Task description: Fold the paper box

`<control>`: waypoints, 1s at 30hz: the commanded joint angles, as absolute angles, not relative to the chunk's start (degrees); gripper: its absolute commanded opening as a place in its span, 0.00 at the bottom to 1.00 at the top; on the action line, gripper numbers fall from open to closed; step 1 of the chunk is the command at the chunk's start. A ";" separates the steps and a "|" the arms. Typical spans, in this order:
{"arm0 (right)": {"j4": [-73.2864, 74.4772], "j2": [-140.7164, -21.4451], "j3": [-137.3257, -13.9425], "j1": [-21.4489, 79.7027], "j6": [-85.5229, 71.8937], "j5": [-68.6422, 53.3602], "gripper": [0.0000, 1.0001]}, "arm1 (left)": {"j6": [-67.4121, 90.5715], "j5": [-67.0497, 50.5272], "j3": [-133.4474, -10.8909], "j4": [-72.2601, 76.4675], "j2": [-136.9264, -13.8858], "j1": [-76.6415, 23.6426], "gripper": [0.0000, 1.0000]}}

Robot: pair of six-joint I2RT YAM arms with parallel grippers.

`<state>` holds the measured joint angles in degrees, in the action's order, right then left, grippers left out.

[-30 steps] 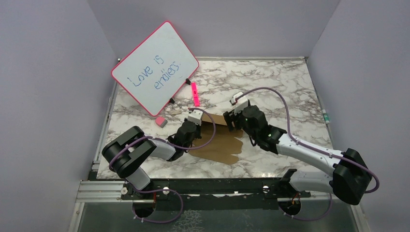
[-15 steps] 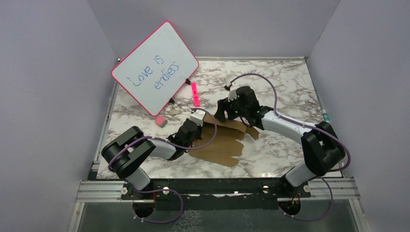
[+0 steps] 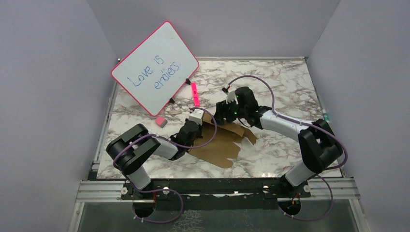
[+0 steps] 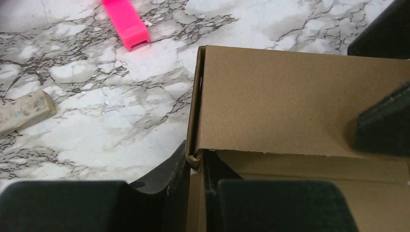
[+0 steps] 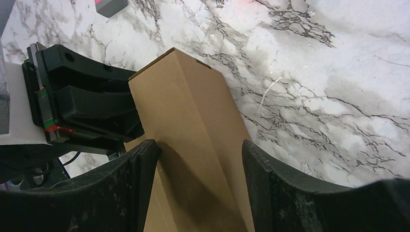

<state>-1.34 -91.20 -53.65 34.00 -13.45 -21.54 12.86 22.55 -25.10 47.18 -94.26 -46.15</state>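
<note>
Lying around the middle of the tabletop (image 3: 290, 87), a little toward its near edge, the paper box (image 3: 225, 142) is sitting partly formed: most of the sheet is resting flat while one long wall is standing up along its far side. The left gripper (image 4: 195, 157) is pinching the end corner of that wall, its fingers clenched tight on the cardboard. The right gripper (image 5: 198, 147) is straddling the same wall further along. Its fingers are spread to the wall's thickness and appear to be pressing both faces, so I am judging it to be grasping the box.

The step in hand looks like folding this doubled wall over and seating it. To do that well, the left arm should be anchoring the corner while the right is pushing evenly along the crease, so the panel is folding rather than buckling. Squeezing too hard is risking a crushed hollow wall.

The overhead view is showing the flat flaps reaching toward the near edge and the whiteboard (image 3: 154, 67) leaning at the far left corner, which neither wrist camera is catching. The left wrist view is revealing the wall's open end, with the pink marker (image 4: 126, 21) and eraser (image 4: 24, 111) lying toward the left edge. The right wrist view is showing the wall's thickness between the pads.
</note>
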 commanded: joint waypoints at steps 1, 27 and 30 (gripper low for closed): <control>-0.93 -92.00 -53.63 33.42 -15.29 -25.98 0.68 | 15.89 28.67 -25.54 54.71 -96.40 -46.14 0.15; -2.00 -92.36 -53.33 32.63 -19.09 -29.43 0.63 | 20.93 43.25 -25.42 63.69 -101.40 -47.53 0.23; -2.09 -91.05 -53.69 32.53 -18.91 -27.44 0.65 | 21.63 40.93 -24.34 62.96 -100.66 -47.58 0.27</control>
